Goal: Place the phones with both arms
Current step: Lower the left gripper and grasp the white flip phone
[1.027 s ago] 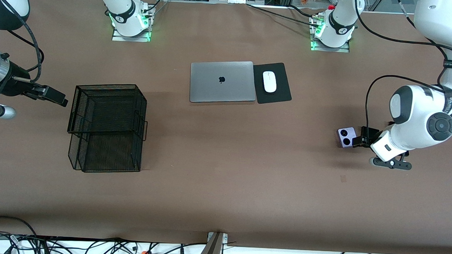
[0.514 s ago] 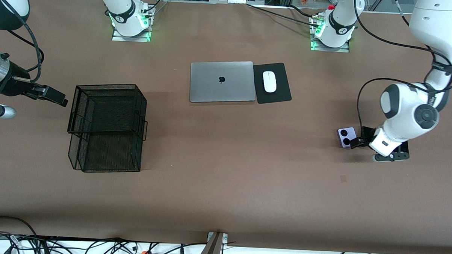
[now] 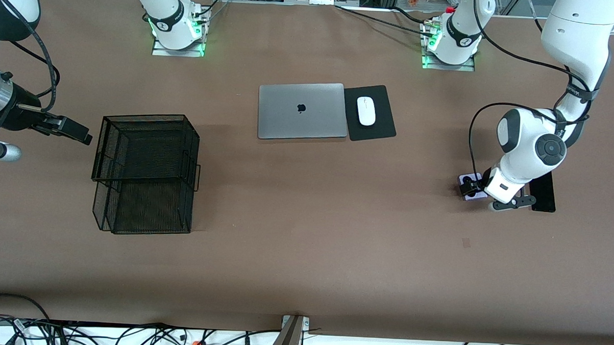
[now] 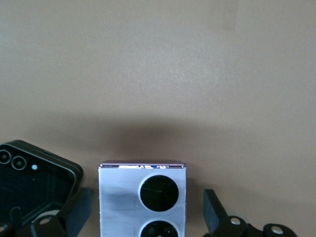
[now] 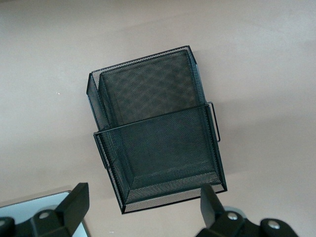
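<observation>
Left arm (image 3: 527, 149) hides most of the lilac-white phone (image 3: 471, 187) and part of the slim black phone (image 3: 544, 191) in front view; left wrist view crops the black folded phone (image 4: 34, 182).

Two big white jointed arms, smooth rounded shells. Left arm (image 3: 530, 149) with dark grey round joint caps, a black band with small white lettering, and a black cable looping along it. Right arm (image 3: 6, 9) white and black, then a shiny silver cylinder ahead of black parts, black cable curling beside. White bases ringed in black, on metal plates lit green. Black gripper fingers (image 4: 213, 210), wedge-shaped, with small silver screws at their roots
</observation>
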`<state>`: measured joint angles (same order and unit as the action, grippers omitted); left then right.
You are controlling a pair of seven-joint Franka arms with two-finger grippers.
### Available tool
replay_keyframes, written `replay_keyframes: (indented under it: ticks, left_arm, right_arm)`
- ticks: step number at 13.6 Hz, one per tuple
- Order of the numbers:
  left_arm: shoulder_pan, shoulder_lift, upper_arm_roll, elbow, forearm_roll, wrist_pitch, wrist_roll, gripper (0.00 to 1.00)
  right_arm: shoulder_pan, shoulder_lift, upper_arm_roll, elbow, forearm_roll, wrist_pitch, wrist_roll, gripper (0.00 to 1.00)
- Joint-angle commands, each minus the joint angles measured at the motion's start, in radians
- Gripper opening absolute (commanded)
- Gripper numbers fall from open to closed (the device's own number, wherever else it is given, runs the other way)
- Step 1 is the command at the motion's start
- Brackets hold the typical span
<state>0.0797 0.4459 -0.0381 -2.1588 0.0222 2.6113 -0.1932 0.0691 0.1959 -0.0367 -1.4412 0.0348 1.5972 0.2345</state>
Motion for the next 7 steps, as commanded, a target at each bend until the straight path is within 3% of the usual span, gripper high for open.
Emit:
replay_keyframes:
  ticks: [1, 7]
  left_arm:
    - [-0.008, -0.010, 0.004, -0.041, 0.018, 0.047, -0.023, 1.00]
    - [-0.008, 0.019, 0.004, -0.049, 0.021, 0.075, -0.017, 1.00]
  right_arm:
    - [-0.002, -0.018, 0.000, -0.007, 0.013, -0.013, 0.003, 1.00]
    - [-0.003, -0.018, 0.000, -0.007, 0.013, -0.014, 0.003, 1.00]
